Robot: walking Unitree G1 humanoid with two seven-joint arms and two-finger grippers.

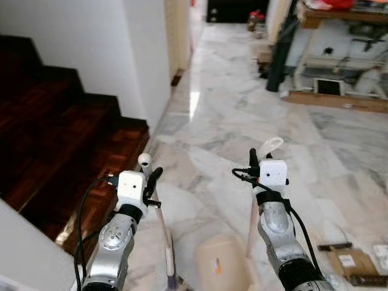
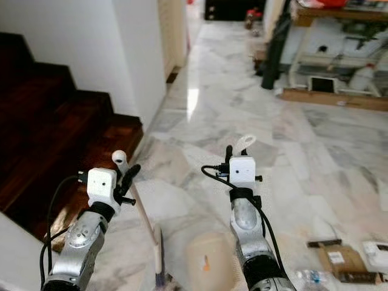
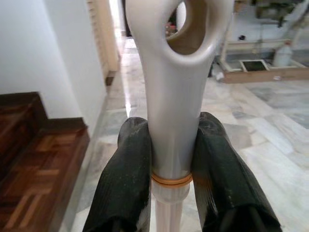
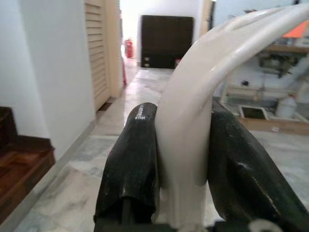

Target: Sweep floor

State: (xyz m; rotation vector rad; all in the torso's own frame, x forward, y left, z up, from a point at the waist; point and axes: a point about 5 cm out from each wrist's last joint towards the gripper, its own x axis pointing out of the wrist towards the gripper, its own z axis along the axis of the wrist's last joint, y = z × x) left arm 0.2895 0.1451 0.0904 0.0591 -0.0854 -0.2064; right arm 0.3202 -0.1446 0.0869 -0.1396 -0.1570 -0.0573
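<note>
**Both tools in hand, floor ahead waiting to be swept**

Left eye view: the left end effector (image 1: 148, 182) is closed on the top of a broom handle (image 1: 161, 221), whose long axis drops down and slightly toward the robot's right, ending close in front of the robot. The right end effector (image 1: 257, 167) clasps a pale looped handle (image 1: 270, 145) whose shaft (image 1: 252, 227) runs nearly straight down beside a cream dustpan (image 1: 222, 262). The marble floor (image 1: 242, 115) stretches ahead, with a dark wooden staircase (image 1: 66, 145) to the left.

Right eye view: the same layout; some flat litter (image 2: 339, 257) lies on the floor to the right, though blur makes its nature uncertain.

Left wrist view: black fingers (image 3: 126, 179) pinch the cream handle just below its hanging hole.

Right wrist view: fingers (image 4: 130, 159) grip the curved loop on both sides.

The sweeping stroke likely falls to the left arm, dragging the broom toward the dustpan on its right.
</note>
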